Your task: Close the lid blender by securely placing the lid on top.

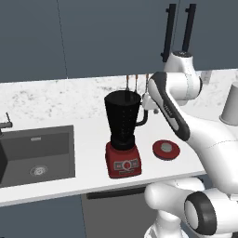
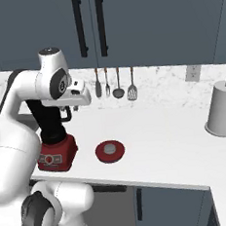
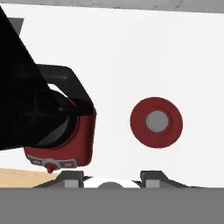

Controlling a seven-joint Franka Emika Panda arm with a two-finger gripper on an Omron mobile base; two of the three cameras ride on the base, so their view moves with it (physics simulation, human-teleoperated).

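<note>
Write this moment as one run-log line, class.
phase: approach | lid: flat on counter, right of blender, untouched | blender: jar mouth open | gripper: open, empty, above the counter

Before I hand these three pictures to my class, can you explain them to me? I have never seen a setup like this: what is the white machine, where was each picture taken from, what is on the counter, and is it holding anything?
The white machine is a robot arm on a driving base, in a computer-rendered kitchen. Two pictures come from cameras on the base, behind the arm to its left and right. The third comes from a camera on the hand, looking down past the gripper, whose two dark fingertips show at the bottom, apart, with nothing between them.

On the white counter stands the blender: a dark jar with a side handle on a red base, its mouth uncovered. Beside it lies the lid, a flat red disc with a grey knob. A sink is at the left, a paper towel roll at the right, and utensils hang on the wall. The hand hovers above the counter by the jar.
</note>
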